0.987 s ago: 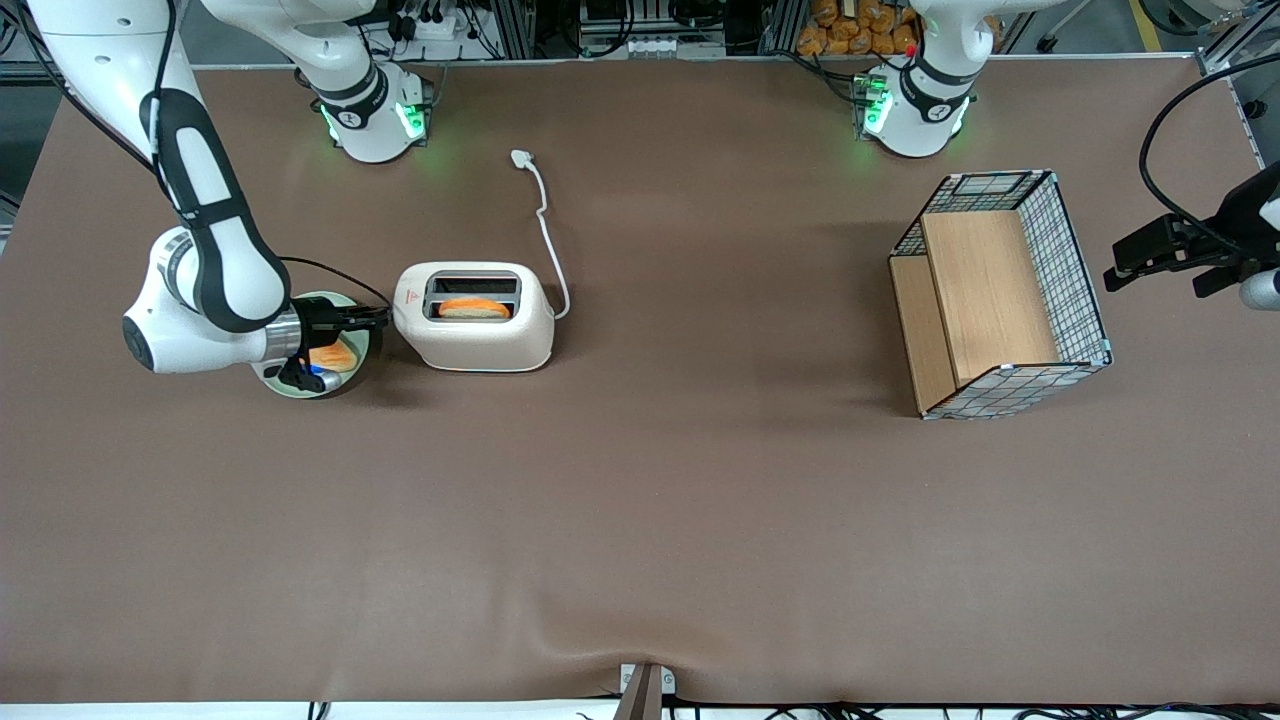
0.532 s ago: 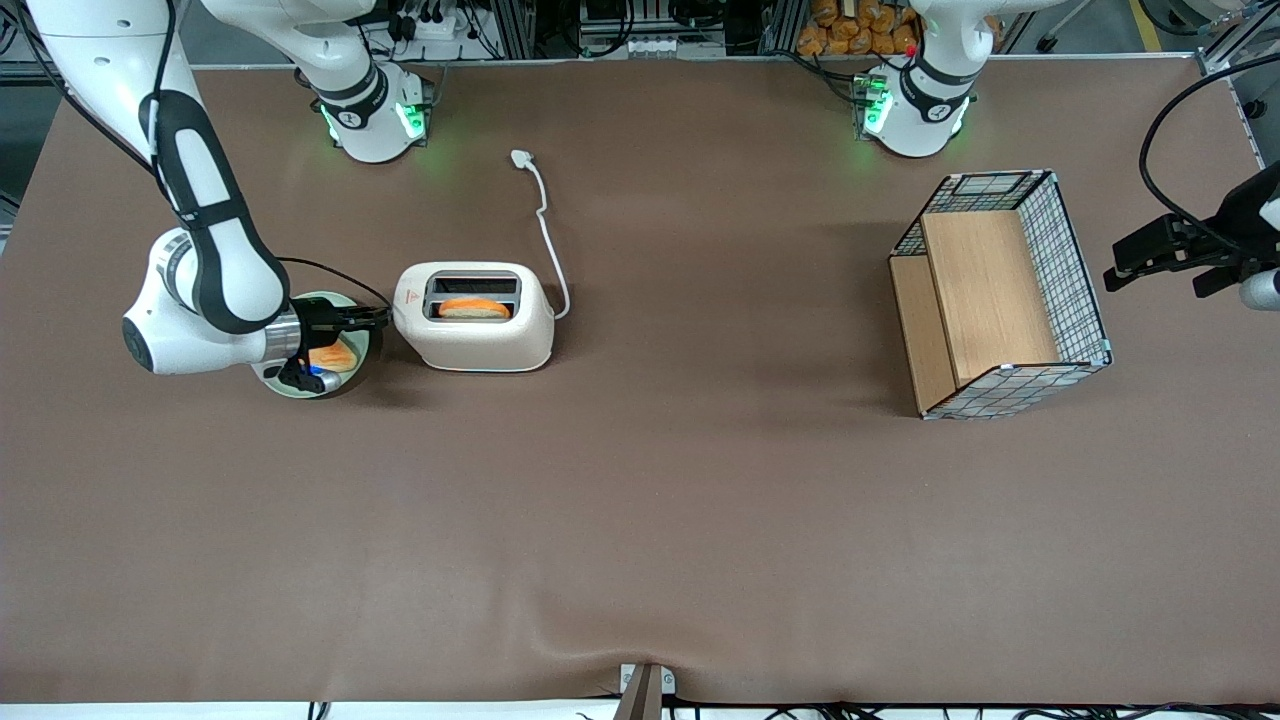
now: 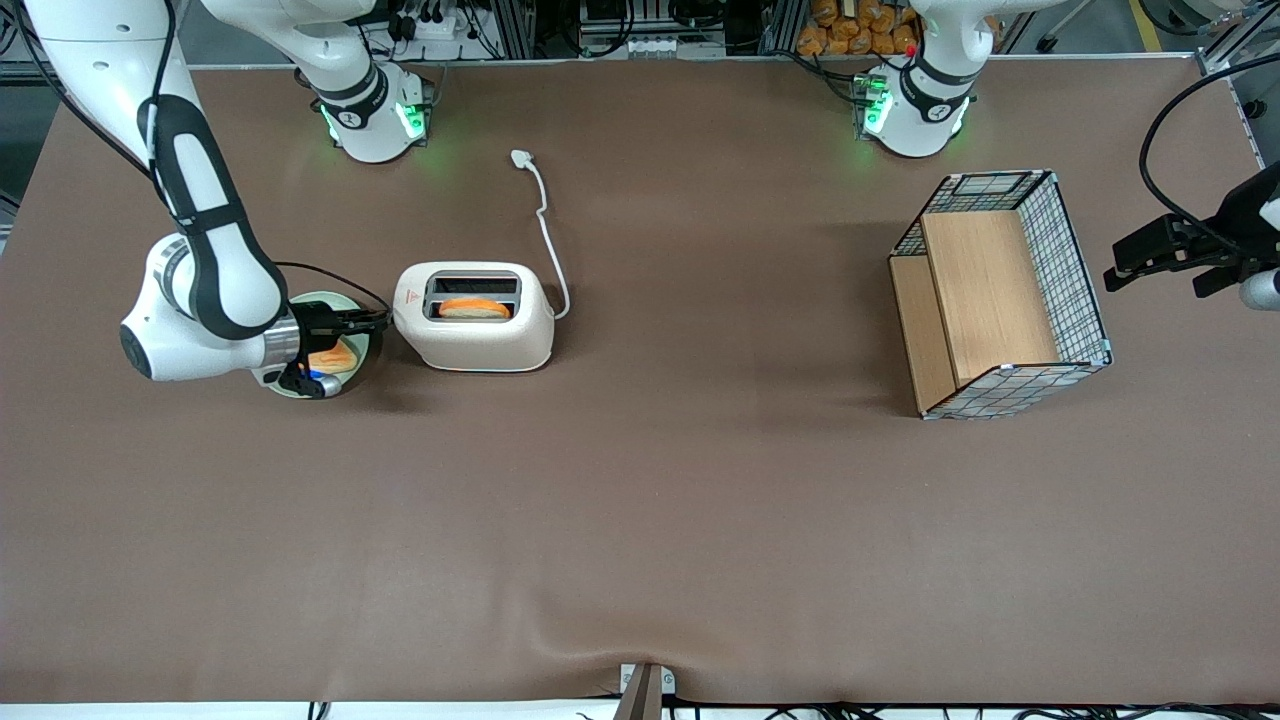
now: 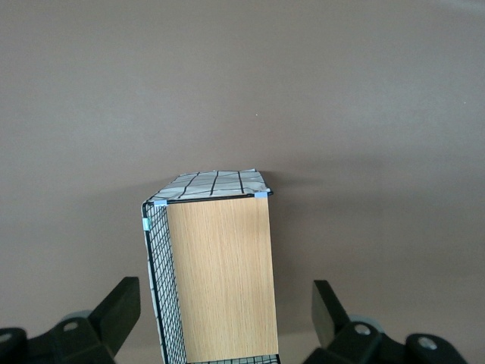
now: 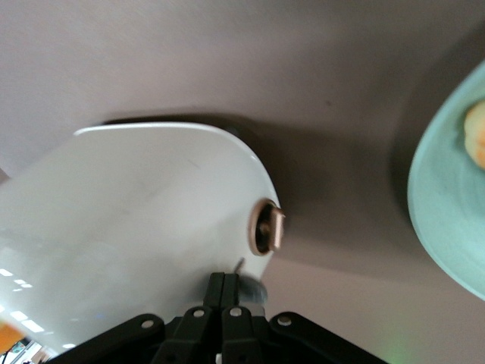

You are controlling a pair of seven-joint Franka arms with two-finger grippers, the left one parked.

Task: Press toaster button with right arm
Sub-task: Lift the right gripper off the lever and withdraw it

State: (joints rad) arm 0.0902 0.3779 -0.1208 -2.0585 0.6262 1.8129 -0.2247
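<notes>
The cream-white toaster [image 3: 475, 330] stands on the brown table with an orange-brown slice [image 3: 473, 308] in one slot. Its narrow end faces my right arm [image 3: 215, 270]. My right gripper [image 3: 380, 318] is shut and empty, slanting down with its tips at that narrow end. In the right wrist view the shut fingertips [image 5: 225, 279] touch the toaster's wall [image 5: 144, 212], with the small grey toaster button [image 5: 256, 292] right beside them. A copper-ringed round dial [image 5: 267, 229] sits just above the button.
A pale green plate [image 3: 345, 300] with a piece of bread [image 3: 333, 357] lies under my wrist, beside the toaster. The white cord [image 3: 548, 240] and plug [image 3: 521, 157] run farther from the front camera. A wire basket [image 3: 1075, 270] with wooden boards stands toward the parked arm's end.
My right arm's elbow and wrist have shifted slightly nearer the front camera. The gripper stays shut at the toaster's narrow end. The toaster has not moved.
</notes>
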